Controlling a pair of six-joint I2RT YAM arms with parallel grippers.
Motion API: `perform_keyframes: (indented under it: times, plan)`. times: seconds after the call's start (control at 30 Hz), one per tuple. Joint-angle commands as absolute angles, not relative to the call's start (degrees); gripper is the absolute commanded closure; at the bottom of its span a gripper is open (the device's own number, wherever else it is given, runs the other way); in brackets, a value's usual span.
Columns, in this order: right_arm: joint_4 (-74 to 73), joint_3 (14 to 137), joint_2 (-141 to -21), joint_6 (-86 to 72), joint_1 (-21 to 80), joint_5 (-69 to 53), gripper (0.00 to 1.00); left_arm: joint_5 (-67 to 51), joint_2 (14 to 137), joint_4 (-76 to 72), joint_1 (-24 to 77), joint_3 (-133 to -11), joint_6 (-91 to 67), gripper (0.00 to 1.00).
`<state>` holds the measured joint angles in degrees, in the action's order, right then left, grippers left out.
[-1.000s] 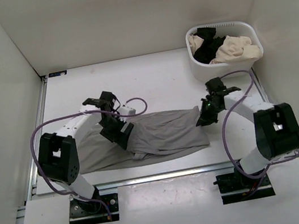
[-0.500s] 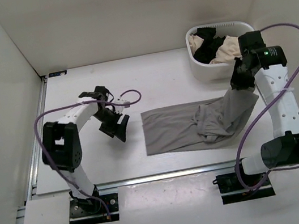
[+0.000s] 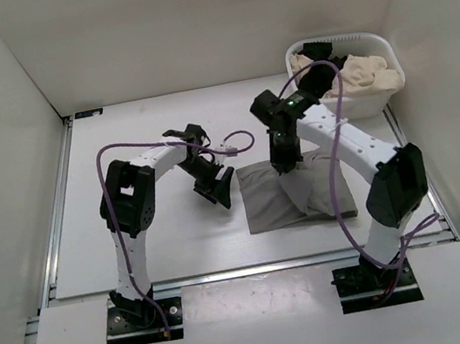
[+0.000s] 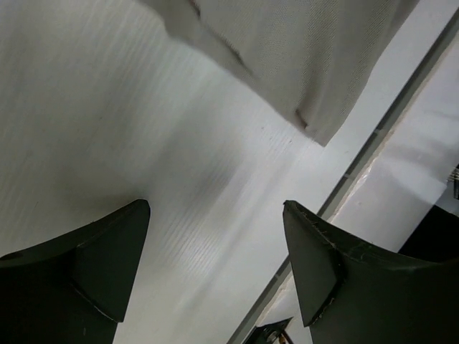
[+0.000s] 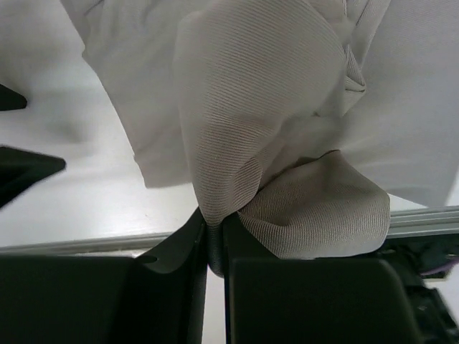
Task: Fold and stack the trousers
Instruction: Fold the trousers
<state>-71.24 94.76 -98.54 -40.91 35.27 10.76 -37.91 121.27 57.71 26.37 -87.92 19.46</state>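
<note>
Grey trousers (image 3: pixel 270 199) lying bunched centre-right on table (image 3: pixel 153 238); right gripper (image 3: pixel 286 165) pinching raised fold. Left gripper (image 3: pixel 220 193) hovering, jaws spread wide, just beside left hem. Open room stretching leftward; laundry basket (image 3: pixel 377 100) crowding rear-right corner.

The trousers (image 3: pixel 281 200) no longer span the table (image 3: pixel 161 236); they now lie doubled into a short heap right of centre. The right gripper (image 3: pixel 286 165) has swung in over them. The left gripper (image 3: pixel 220 194) has shifted right, off them.

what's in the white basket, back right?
A cream garment and a black garment fill the basket up to its rim. They cover anything underneath and the basket's floor, so I can't tell what else is in it.
</note>
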Motion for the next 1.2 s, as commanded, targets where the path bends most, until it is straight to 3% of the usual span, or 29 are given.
perform_keyframes:
  times: [0.0, 0.2, 0.37, 0.43, 0.47, 0.5, 0.7, 0.83, 0.87, 1.0, 1.17]
  plan:
    - [-64.18, 95.35, -102.36, -46.93, 37.43, 12.04, 1.00, -38.33, 124.62, 53.88, 26.98, -87.89, 19.60, 0.13]
    - [-65.65, 105.99, -115.91, -45.79, 42.53, 9.41, 1.00, -37.18, 125.16, 52.56, 26.37, -87.28, 19.60, 0.13]
    - [-60.47, 105.21, -117.33, -47.37, 44.21, 6.33, 0.99, -36.04, 125.16, 52.56, 23.82, -87.28, 19.07, 0.13]
    - [-58.90, 105.21, -117.33, -45.36, 44.74, 4.76, 0.76, -34.64, 125.16, 52.56, 23.04, -87.28, 19.07, 0.13]
    - [-57.93, 105.73, -117.33, -44.05, 45.43, 3.53, 0.58, -33.93, 124.63, 52.56, 22.16, -87.28, 19.07, 0.13]
    - [-56.88, 106.34, -117.33, -40.73, 45.44, 2.04, 0.51, -33.32, 124.11, 52.56, 21.63, -87.28, 19.59, 0.13]
    - [-55.81, 113.38, -114.01, -29.80, 52.46, 2.27, 0.38, -28.49, 116.64, 53.79, 17.40, -89.38, 21.88, 0.13]
    - [-50.72, 99.88, -97.89, -32.49, 52.04, 7.36, 0.34, -25.49, 109.88, 54.93, 19.06, -90.00, 26.87, 0.13]
    - [-48.97, 91.67, -94.34, -34.26, 50.90, 10.69, 0.34, -24.88, 106.91, 55.45, 20.99, -90.00, 28.20, 0.13]
    - [-44.66, 71.18, -76.16, -40.34, 38.11, 10.47, 0.32, -24.87, 103.19, 55.46, 27.41, -89.47, 29.79, 0.11]
    - [-42.01, 63.72, -73.38, -34.39, 21.91, 3.79, 0.24, -26.89, 105.37, 55.29, 35.14, -90.69, 28.92, 0.09]
